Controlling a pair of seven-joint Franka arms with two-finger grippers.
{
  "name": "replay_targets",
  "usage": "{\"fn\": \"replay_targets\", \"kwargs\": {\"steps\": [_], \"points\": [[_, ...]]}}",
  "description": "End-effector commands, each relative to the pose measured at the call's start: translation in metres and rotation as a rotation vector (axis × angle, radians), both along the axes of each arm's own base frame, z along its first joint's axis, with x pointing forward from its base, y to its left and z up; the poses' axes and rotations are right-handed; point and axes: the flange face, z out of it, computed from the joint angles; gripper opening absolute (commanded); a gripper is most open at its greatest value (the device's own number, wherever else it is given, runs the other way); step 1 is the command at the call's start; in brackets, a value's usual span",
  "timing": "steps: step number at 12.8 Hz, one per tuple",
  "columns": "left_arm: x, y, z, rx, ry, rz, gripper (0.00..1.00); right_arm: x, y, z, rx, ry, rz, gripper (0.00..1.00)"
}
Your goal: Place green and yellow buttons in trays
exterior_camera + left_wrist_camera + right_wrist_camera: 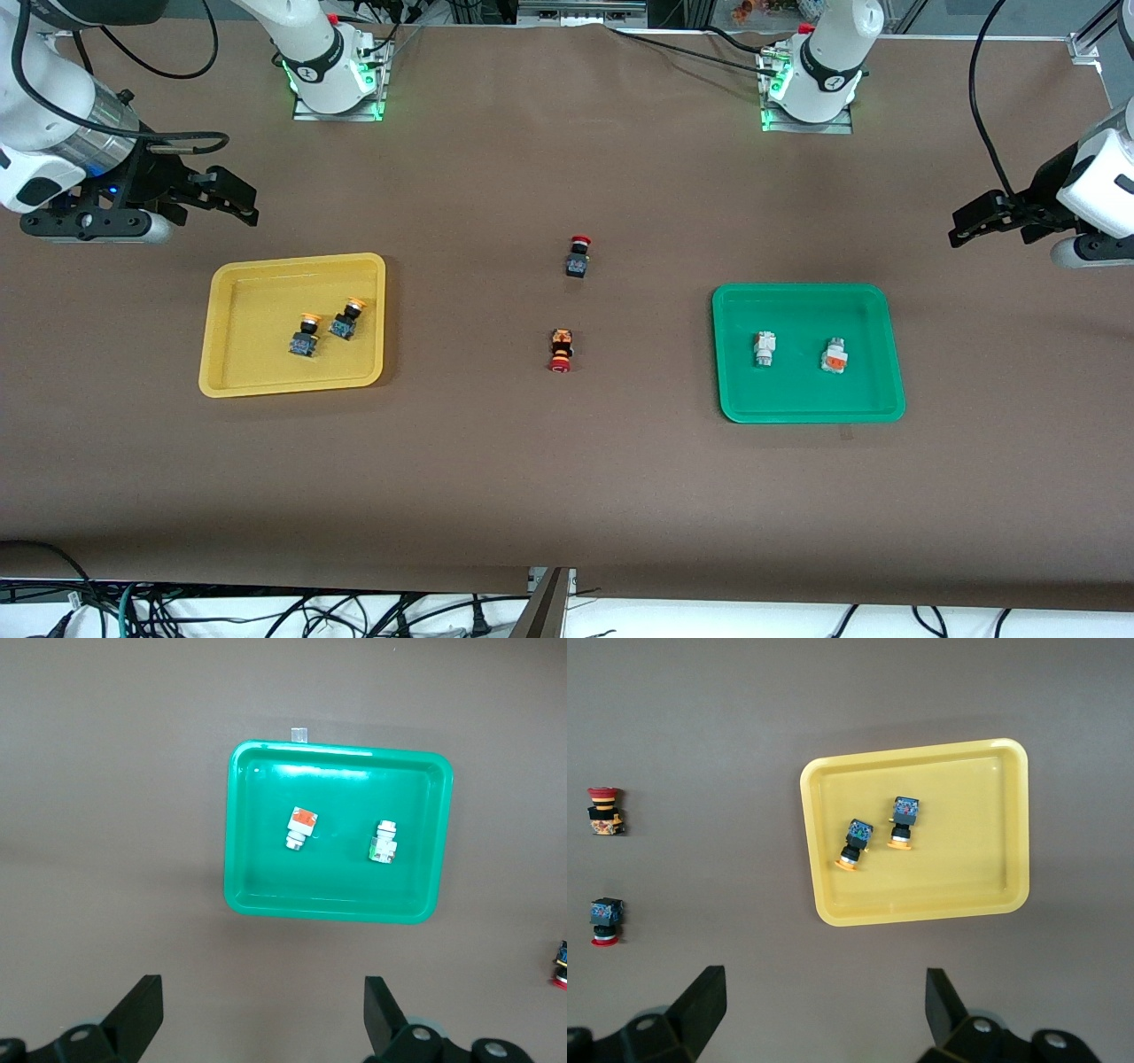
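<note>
Two buttons with yellow-orange caps [305,337] [347,319] lie in the yellow tray [257,359], also in the right wrist view [854,843] [903,821] [966,815]. Two white-bodied buttons, one green-faced [765,347] and one orange-faced [834,355], lie in the green tray [797,394], also in the left wrist view [384,842] [301,827] [337,886]. My right gripper [244,202] [824,1005] is open and empty over bare table beside the yellow tray. My left gripper [966,226] [264,1010] is open and empty over bare table beside the green tray.
Two red-capped switches lie mid-table between the trays: a black one [578,256] [605,921] and, nearer the front camera, an orange-black one [561,349] [604,810]. The arm bases stand along the table's edge by the robots.
</note>
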Motion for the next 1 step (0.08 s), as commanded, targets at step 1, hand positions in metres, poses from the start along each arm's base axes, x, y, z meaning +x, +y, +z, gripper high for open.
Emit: {"fn": "replay_targets", "kwargs": {"steps": [1], "points": [[0.0038, -0.0084, 0.0068, 0.010, 0.010, -0.008, 1.00, 0.0014, 0.0003, 0.0046, -0.020, 0.004, 0.017, 0.99]]}}
